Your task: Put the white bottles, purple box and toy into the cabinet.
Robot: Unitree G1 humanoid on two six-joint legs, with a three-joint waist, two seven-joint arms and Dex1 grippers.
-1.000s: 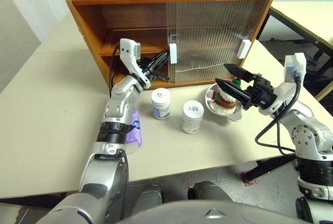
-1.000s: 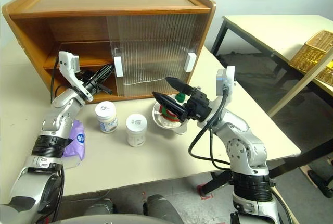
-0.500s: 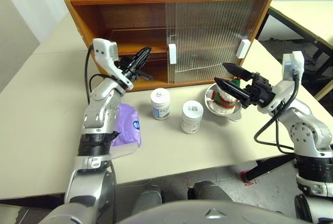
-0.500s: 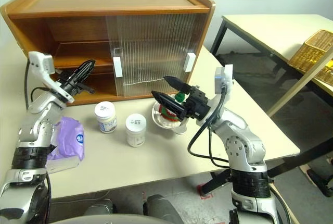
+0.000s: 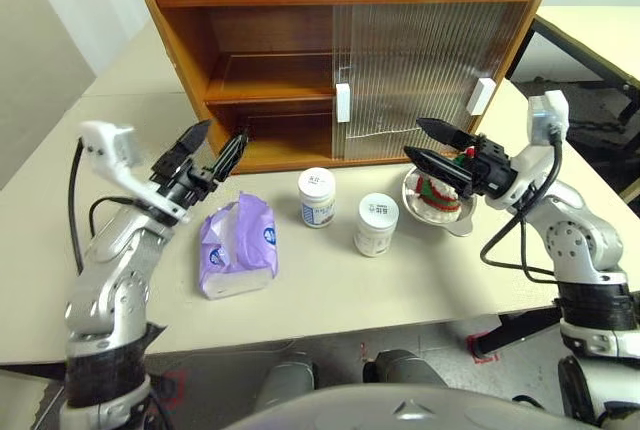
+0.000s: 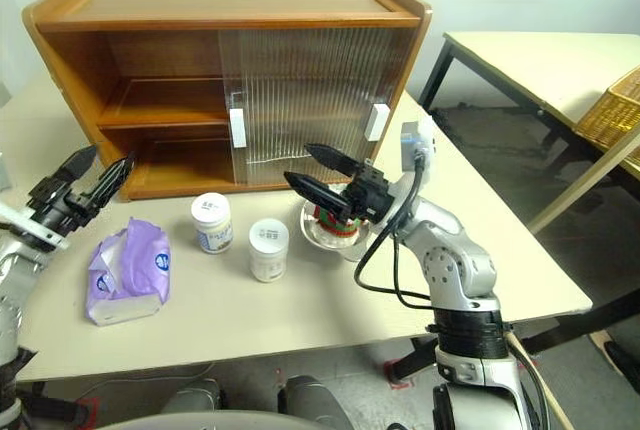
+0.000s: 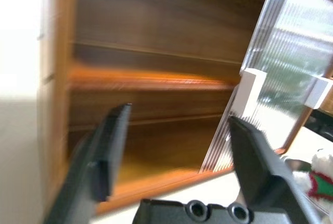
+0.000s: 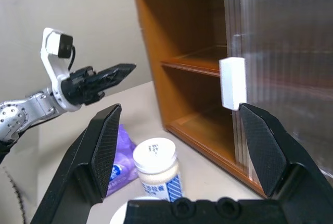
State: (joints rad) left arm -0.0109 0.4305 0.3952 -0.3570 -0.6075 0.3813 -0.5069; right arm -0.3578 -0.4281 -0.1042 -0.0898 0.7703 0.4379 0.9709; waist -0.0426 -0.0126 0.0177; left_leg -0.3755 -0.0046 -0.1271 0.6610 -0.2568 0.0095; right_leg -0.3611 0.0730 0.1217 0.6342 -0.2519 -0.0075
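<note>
On the tabletop in front of the wooden cabinet (image 5: 340,60), nothing of the task has gone inside yet: both levels of its open left half look bare, while the two ribbed sliding doors (image 5: 420,70) stand stacked over the right half. Farthest left, the left gripper (image 5: 212,153) hangs in the air with its jaws released and nothing between them, pointing toward the open compartment and well apart from any object. Just below and beside it lies the purple tissue pack (image 5: 237,244), flat on the table, crumpled wrapper up. Next come the two white bottles: one (image 5: 317,196) near the cabinet's bottom edge, the other (image 5: 376,224) a little nearer the robot, both upright with lids on. Right of them sits a steel bowl (image 5: 432,206) with the knitted toy (image 5: 436,190) inside it. The right gripper (image 5: 436,146) hovers just above that bowl, jaws spread and grasping nothing. Judging by this layout, the opening of the cabinet is the only part done; all four items remain to be picked up and placed on a shelf, and the toy or the tissue pack looks the likeliest first pick.
</note>
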